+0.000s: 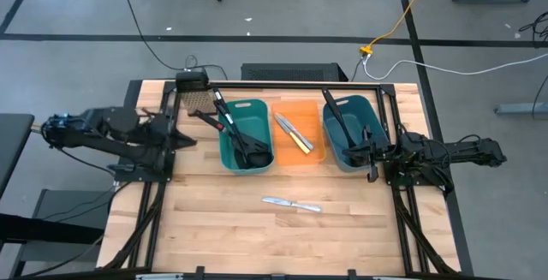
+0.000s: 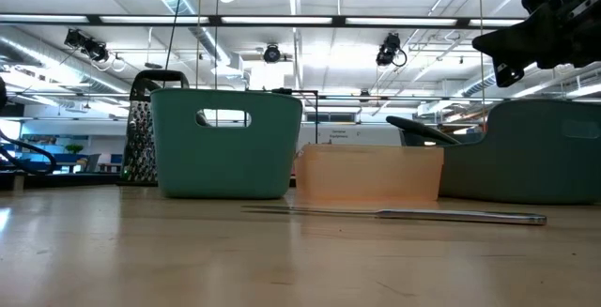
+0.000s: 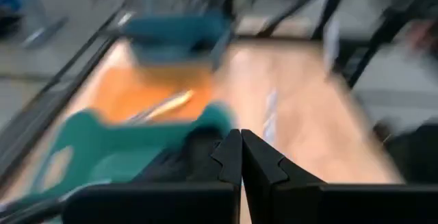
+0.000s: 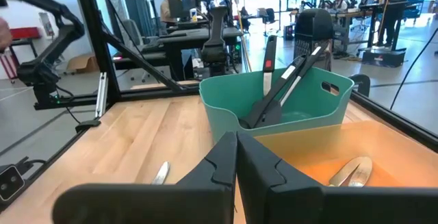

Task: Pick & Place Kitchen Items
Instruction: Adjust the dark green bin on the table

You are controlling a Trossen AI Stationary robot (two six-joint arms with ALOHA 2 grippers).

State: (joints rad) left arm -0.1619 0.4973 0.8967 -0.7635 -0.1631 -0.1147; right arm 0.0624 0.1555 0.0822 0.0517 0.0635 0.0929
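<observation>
Black ladles and slotted spatulas (image 1: 233, 130) stand leaning in the light teal bin (image 1: 229, 162); one handle bears a red mark (image 4: 267, 65). More black utensils (image 1: 336, 110) lean in the darker teal bin (image 1: 332, 156). Two knives, one yellow-handled (image 1: 300, 141), lie in the orange bin (image 1: 312, 109). A slim silver table knife (image 1: 291, 204) lies flat on the wood in front of the bins. My left gripper (image 3: 240, 161) is shut and bare, drawn back at the table's left edge (image 1: 188, 140). My right gripper (image 4: 237, 161) is shut and bare at the right edge (image 1: 366, 154).
A metal box grater (image 1: 199, 102) stands at the far left, behind the light teal bin. The black frame rails (image 1: 402, 220) run along both sides of the table. Bare wood (image 1: 282, 237) stretches from the bins to the near edge.
</observation>
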